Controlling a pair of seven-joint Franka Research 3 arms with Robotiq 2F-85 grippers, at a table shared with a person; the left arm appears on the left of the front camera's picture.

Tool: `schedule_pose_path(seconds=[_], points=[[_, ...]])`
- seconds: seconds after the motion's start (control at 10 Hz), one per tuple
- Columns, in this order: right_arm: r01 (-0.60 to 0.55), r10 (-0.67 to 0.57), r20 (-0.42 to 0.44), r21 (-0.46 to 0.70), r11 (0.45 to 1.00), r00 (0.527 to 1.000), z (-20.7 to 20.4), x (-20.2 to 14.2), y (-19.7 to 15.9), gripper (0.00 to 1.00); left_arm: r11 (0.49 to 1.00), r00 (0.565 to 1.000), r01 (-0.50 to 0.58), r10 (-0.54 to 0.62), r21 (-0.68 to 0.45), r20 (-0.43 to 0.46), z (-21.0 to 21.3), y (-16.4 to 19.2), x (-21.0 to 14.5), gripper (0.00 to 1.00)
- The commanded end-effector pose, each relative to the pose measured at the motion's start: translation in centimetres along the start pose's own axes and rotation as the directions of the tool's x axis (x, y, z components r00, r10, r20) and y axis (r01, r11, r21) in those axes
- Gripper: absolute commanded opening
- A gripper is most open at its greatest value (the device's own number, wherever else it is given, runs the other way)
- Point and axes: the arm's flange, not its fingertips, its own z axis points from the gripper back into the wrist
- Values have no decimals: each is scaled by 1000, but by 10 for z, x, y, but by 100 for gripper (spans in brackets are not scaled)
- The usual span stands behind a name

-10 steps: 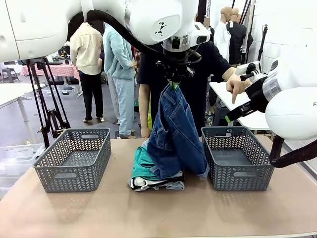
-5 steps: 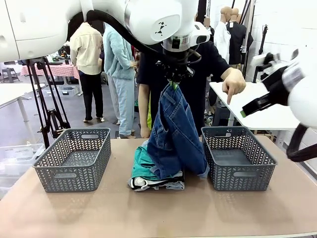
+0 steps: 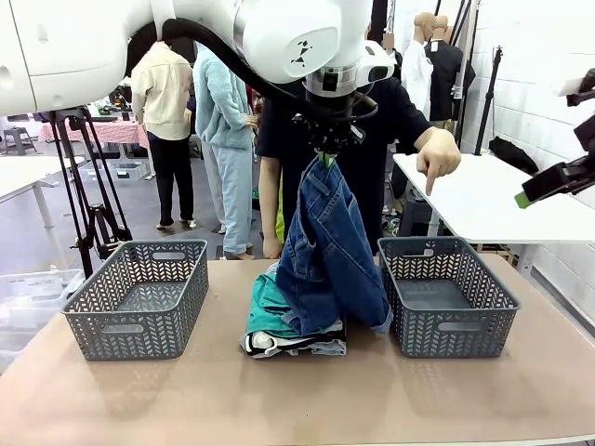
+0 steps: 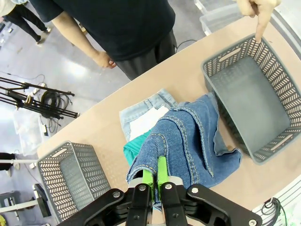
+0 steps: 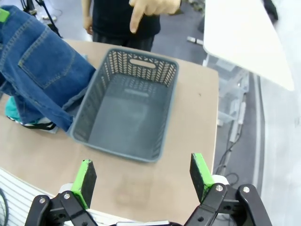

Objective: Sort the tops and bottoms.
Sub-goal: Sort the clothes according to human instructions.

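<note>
dk jeans (image 3: 325,251) hanging | teal shirt (image 3: 265,311), white shirt (image 4: 148,123), pale shorts (image 4: 136,113) piled below

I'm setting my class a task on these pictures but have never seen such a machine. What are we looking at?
Two white robot arms work at a table opposite a person. One picture looks across the table from between the arms; the other two come from cameras on the wrists. The left end effector is shut on the dark blue jeans, holding them up over a pile: teal-green shirt, white shirt, pale shorts. The right end effector hangs open, empty. The left basket and right basket flank the pile; the person's hand points at the latter.
</note>
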Motion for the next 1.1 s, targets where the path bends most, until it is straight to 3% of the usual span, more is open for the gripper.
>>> schedule_pose_path(seconds=[0.0,0.1,0.3,0.6,1.0], points=[[49,-48,-21,30,998,999,-23,-20,-3,100,1000,1000,-9,9,-7,4,6,4,0,0],[0,0,0,0,1000,1000,0,0,0,100,1000,1000,0,0,0,0,0,0,0,0],[0,0,0,0,1000,1000,0,0,0,100,999,987,-5,-3,46,159,31,-6,51,0],[0,0,0,0,1000,1000,0,0,0,100,995,948,-51,20,88,318,62,-13,117,0],[0,0,0,0,1000,1000,0,0,0,100,991,918,92,-46,-98,393,58,-59,189,0]])
